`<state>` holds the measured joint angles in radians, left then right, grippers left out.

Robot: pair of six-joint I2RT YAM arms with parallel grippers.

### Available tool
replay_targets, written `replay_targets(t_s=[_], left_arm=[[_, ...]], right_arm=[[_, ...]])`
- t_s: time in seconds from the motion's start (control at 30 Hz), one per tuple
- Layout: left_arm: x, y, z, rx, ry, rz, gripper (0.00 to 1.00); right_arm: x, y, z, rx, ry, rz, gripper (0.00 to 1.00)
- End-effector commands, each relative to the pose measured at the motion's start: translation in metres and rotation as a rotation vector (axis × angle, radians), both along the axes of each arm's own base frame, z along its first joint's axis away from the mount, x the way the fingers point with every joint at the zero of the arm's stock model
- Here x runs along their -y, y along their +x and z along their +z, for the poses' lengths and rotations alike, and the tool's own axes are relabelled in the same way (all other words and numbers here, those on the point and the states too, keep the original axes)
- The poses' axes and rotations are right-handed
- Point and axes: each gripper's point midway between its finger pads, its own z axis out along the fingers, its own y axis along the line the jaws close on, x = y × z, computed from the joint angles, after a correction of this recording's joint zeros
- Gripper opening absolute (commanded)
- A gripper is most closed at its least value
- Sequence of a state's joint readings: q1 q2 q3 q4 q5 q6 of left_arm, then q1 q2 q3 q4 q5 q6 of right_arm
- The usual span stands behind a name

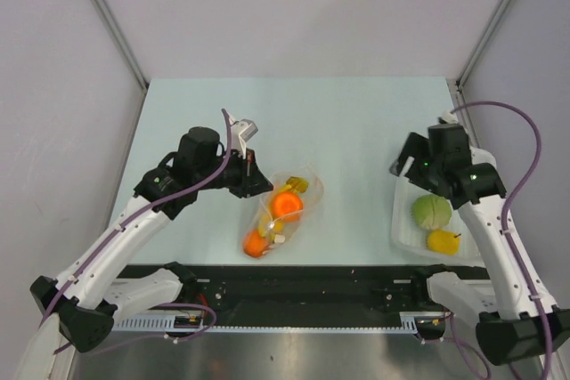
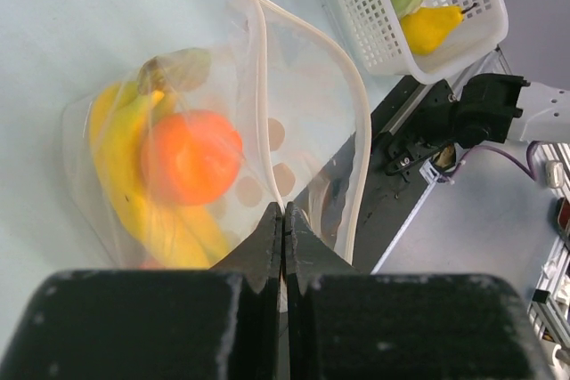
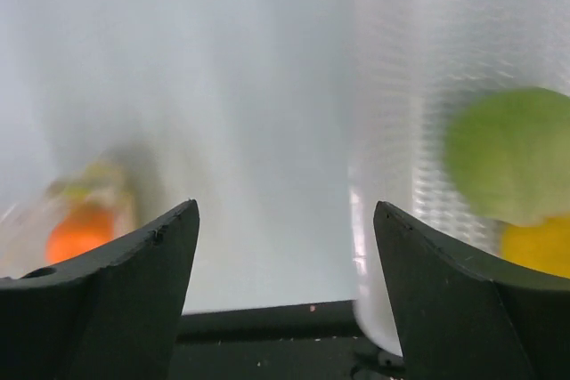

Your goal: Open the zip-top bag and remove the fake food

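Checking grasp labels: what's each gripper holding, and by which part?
Left gripper pinches the zip-top bag by its wall near the open mouth. Right gripper is open, holding nothing.

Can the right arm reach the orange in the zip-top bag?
Probably yes: the left gripper holds the zip-top bag open, the right gripper is open and empty, and nothing stands between it and the orange.

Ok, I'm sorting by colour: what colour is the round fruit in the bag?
Orange. The round fruit shows best in the left wrist view, inside the zip-top bag.
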<state>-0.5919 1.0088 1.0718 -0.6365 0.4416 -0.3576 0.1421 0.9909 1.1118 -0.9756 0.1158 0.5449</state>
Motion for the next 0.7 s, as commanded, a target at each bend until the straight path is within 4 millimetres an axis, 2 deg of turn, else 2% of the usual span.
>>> replay_targets(t_s=[0.0, 0.03, 0.07, 0.13, 0.17, 0.23, 0.27, 0.3, 0.37, 0.4, 0.43, 0.5, 0.57, 0.67], left_arm=[[0.007, 0.0, 0.018, 0.037, -0.06, -0.022, 0.0], [0.008, 0.0, 0.019, 0.038, -0.066, -0.021, 0.0], [0.007, -0.001, 0.017, 0.029, -0.068, -0.016, 0.0], [0.009, -0.001, 0.017, 0.025, -0.081, -0.017, 0.0], [0.009, -0.001, 0.015, 0.013, -0.085, -0.011, 0.0], [0.011, -0.003, 0.015, 0.005, -0.091, -0.019, 0.0], [0.011, -0.003, 0.015, 0.002, -0.09, -0.019, 0.0], [0.011, -0.004, 0.016, 0.004, -0.093, -0.023, 0.0], [0.012, -0.005, 0.014, -0.005, -0.095, -0.028, 0.0], [0.013, -0.004, 0.015, -0.001, -0.104, -0.029, 0.0], [0.014, -0.004, 0.011, -0.012, -0.104, -0.029, 0.0], [0.016, -0.005, 0.012, -0.022, -0.114, -0.034, 0.0], [0.017, -0.004, 0.014, -0.021, -0.113, -0.039, 0.0], [0.02, -0.004, 0.01, -0.037, -0.126, -0.042, 0.0]], right_arm=[[-0.077, 0.005, 0.053, 0.202, 0.055, 0.219, 0.8], [-0.102, 0.01, 0.066, 0.271, 0.088, 0.281, 0.79], [-0.132, 0.003, 0.069, 0.293, 0.095, 0.374, 0.77], [-0.169, 0.002, 0.077, 0.35, 0.114, 0.472, 0.72], [-0.194, -0.005, 0.068, 0.333, 0.111, 0.548, 0.72], [-0.222, -0.005, 0.071, 0.355, 0.137, 0.619, 0.68], [-0.241, -0.014, 0.069, 0.356, 0.136, 0.696, 0.68], [-0.256, -0.011, 0.061, 0.349, 0.126, 0.724, 0.68], [-0.273, -0.012, 0.058, 0.347, 0.113, 0.779, 0.68], [-0.284, -0.012, 0.043, 0.315, 0.099, 0.806, 0.67], [-0.29, -0.013, 0.041, 0.311, 0.103, 0.825, 0.67], [-0.299, -0.012, 0.031, 0.307, 0.091, 0.857, 0.66], [-0.304, -0.012, 0.011, 0.273, 0.076, 0.885, 0.65], [-0.309, -0.014, -0.003, 0.26, 0.055, 0.913, 0.6]])
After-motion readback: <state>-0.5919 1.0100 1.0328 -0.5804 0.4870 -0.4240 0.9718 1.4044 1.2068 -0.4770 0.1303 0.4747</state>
